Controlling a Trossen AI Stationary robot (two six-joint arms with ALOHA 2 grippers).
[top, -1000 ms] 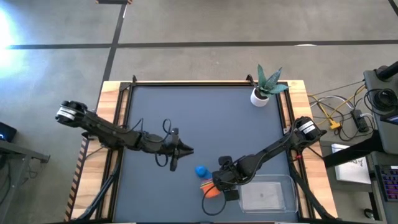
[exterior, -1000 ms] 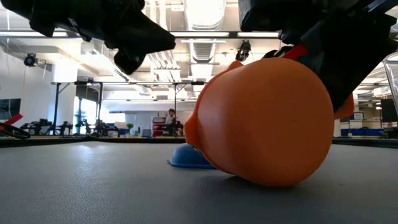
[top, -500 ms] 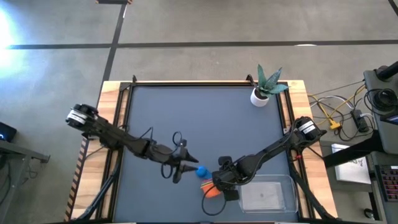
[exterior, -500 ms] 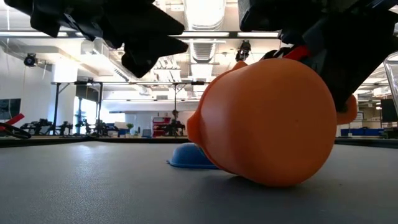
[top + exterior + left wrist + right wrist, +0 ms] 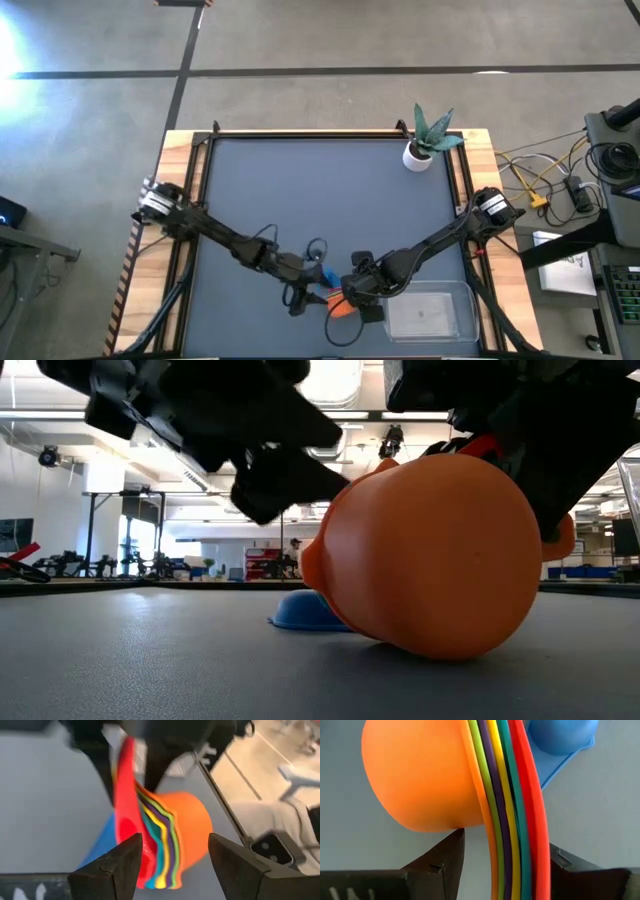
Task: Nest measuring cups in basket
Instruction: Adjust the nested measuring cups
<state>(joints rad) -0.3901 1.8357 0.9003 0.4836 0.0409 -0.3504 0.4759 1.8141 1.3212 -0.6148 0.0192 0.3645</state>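
Note:
A nested stack of measuring cups lies on its side near the table's front edge, the orange cup (image 5: 341, 308) outermost. Red, teal, yellow, purple and green rims (image 5: 507, 795) show inside it. My right gripper (image 5: 502, 865) is part open around this stack. The blue cup (image 5: 305, 615) lies mouth down on the table just behind it. My left gripper (image 5: 175, 865) is open and reaches in from the left, its fingers wide apart and just short of the stack. The clear basket (image 5: 432, 313) stands to the right of the stack. My right gripper has the stacked flat handles (image 5: 506, 847) of the nested cups between its two fingers, several layers at once. It comes in slanting from the table's right. The stack is tipped on its side, and the orange cup's round wall (image 5: 440, 650) rests on the table.
A small white pot with a green plant (image 5: 418, 153) stands at the far right corner. Wooden rails (image 5: 180, 210) border the dark mat. Both arms crowd the near middle of the table. Cables lie off the right edge.
My left gripper has travelled toward the table's right and near edges, dropping in beside the blue cup and the stack, and its fingers have opened. My right gripper and the stack have stayed where they were.

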